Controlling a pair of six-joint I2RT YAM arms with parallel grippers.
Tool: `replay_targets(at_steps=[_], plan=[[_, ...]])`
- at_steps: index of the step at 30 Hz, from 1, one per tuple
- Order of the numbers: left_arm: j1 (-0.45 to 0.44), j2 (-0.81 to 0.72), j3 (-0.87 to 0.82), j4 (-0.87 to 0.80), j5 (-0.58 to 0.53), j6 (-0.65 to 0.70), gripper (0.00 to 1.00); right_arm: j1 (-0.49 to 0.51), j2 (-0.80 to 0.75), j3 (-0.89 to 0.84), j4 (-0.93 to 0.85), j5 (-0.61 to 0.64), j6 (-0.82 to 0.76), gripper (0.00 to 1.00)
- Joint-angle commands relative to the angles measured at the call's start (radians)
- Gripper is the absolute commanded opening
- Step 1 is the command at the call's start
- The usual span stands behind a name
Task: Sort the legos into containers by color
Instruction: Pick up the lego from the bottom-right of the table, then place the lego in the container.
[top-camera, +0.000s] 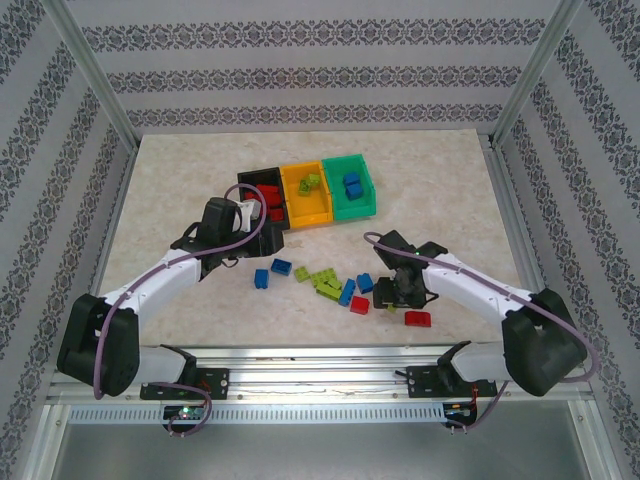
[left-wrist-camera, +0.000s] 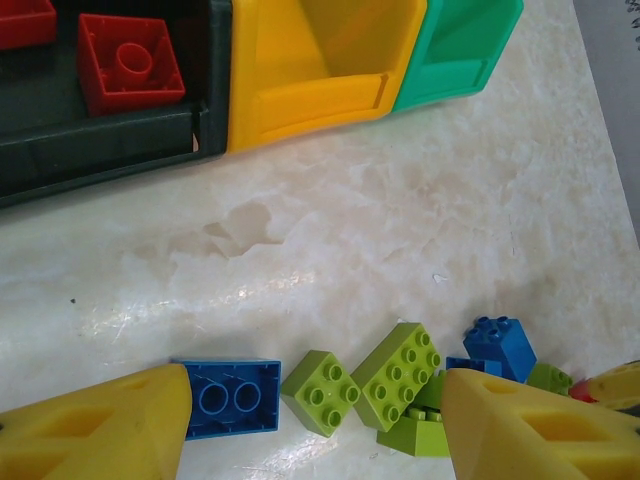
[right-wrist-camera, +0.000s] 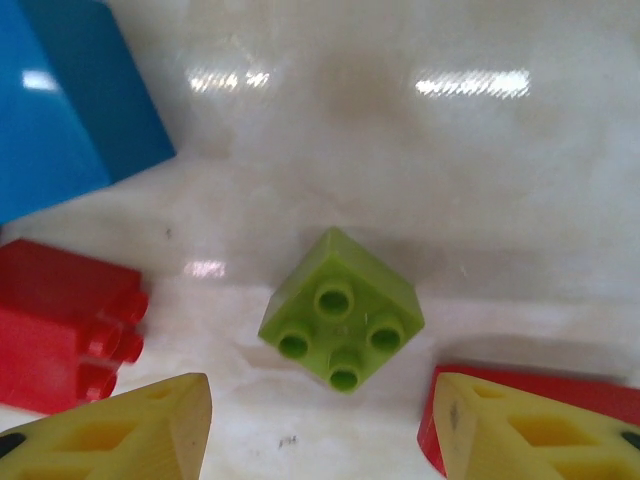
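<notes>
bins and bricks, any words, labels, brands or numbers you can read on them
No text can be read anywhere.
black bin, orange-yellow bin, green bin: plain walls, no label.
lime brick: no lettering shows on its studs.
loose bricks in the top view: too small to tell.

Bare table (right-wrist-camera: 400, 150) rings the small green brick (right-wrist-camera: 342, 322) — a red brick (right-wrist-camera: 65, 325) flanks one side, another red brick (right-wrist-camera: 570, 390) the other, a blue brick (right-wrist-camera: 60, 110) beyond.
</notes>
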Motion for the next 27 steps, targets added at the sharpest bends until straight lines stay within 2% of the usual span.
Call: replay_targets(at_steps=[1,6,8,11,15,21,27], plan=[[-0.008,-0.021,-0.013,0.035,0.023,-0.010,0.67,0.004,0.054,0.005,0.022,0.062,0.033,0.61],[-0.007,-0.057,-0.040,0.035,-0.001,-0.014,0.67,0.008,0.130,0.000,0.074,0.042,0.026,0.57],[-0.008,-0.066,-0.047,0.034,-0.012,-0.016,0.68,0.011,0.154,-0.005,0.097,0.033,0.023,0.50],[-0.007,-0.069,-0.056,0.027,-0.029,-0.018,0.68,0.018,0.157,-0.001,0.113,0.032,0.016,0.33],[-0.006,-0.061,-0.056,0.012,-0.043,-0.022,0.68,0.020,0.131,0.059,0.062,0.049,-0.007,0.32],[0.005,-0.075,-0.087,0.015,-0.076,-0.065,0.68,0.018,0.129,0.281,0.051,0.041,-0.065,0.32],[0.036,-0.119,-0.123,0.013,-0.069,-0.109,0.69,0.012,0.412,0.674,0.119,-0.022,-0.149,0.34]])
